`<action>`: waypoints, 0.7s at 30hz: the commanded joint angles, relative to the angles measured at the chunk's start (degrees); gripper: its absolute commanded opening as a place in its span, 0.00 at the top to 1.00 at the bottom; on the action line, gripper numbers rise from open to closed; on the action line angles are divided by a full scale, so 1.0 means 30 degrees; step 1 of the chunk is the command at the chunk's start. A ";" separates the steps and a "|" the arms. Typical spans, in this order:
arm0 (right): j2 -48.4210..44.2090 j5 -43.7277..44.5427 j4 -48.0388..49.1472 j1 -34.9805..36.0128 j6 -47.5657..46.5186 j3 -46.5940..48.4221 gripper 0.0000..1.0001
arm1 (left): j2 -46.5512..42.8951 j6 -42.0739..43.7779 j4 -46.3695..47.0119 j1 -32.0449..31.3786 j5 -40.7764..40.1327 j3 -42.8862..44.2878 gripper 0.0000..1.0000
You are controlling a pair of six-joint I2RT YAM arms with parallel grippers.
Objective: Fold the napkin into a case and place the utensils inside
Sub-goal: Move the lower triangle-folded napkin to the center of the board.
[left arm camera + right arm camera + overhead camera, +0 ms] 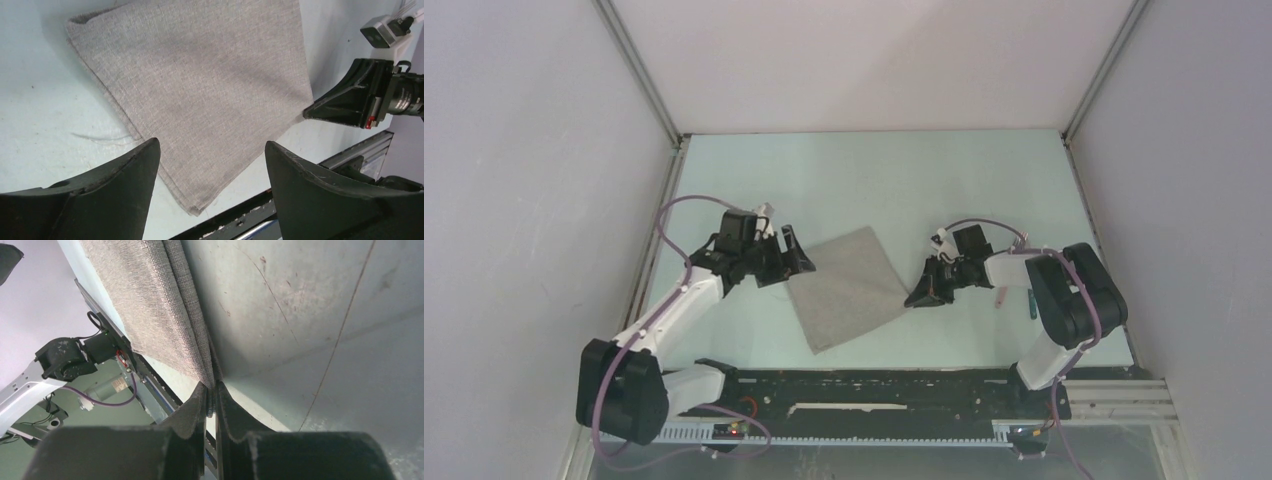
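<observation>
Coarse-woven matte cloth napkin [849, 285], smooth pale table [904, 180] faintly scuffed, matte black plastic fingers [117, 195]

Setting: robotics lab, enclosed test cell. Pale mint desk [874, 170] walled on three sides by plain grey-white panels [524, 150], held at the corners by aluminium struts [639, 70]. Left arm [679, 305] and right arm [1074, 295] stand on a black base plate [874, 383] at the near edge (purple cables [662, 222] loop along both). Slotted cable duct [854, 432] runs beneath. Desk top scuffed and scratched up close.
</observation>
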 commanded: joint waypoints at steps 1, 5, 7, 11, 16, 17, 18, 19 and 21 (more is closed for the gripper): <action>0.0024 0.0231 -0.0606 -0.0191 -0.0757 0.0625 0.93 | 0.0514 -0.0477 0.1395 -0.0094 -0.0563 0.0324 0.16; -0.0062 0.0435 -0.0690 -0.0224 -0.0780 0.0629 0.93 | 0.0641 -0.1168 0.2232 -0.0075 -0.1004 -0.0309 0.21; -0.0166 0.0550 -0.0822 -0.0245 -0.0853 0.0631 0.93 | 0.0384 -0.1378 0.2442 -0.0049 -0.1708 -0.0619 0.23; -0.0393 0.0862 -0.1229 -0.0265 -0.0993 0.0636 0.93 | -0.0011 -0.1829 0.2863 0.0549 -0.2356 -0.1154 0.26; -0.0930 0.1124 -0.1039 -0.0078 -0.0607 0.0341 0.93 | 0.0511 -0.2023 0.3566 0.1210 -0.1575 -0.1350 0.30; -0.1049 0.1193 -0.0982 0.0034 -0.0519 0.0267 0.93 | 0.0694 -0.2023 0.3672 0.1210 -0.1387 -0.1324 0.31; -0.1183 0.1374 -0.0934 0.0169 -0.0413 0.0191 0.93 | 0.0867 -0.2085 0.3832 0.1206 -0.1203 -0.1343 0.31; -0.1323 0.1481 -0.0837 0.0296 -0.0234 0.0105 0.93 | 0.1002 -0.2144 0.3991 0.1199 -0.1051 -0.1371 0.32; -0.1531 0.1674 -0.0607 0.0610 0.0093 -0.0078 0.93 | 0.1252 -0.2223 0.4247 0.1214 -0.0755 -0.1429 0.34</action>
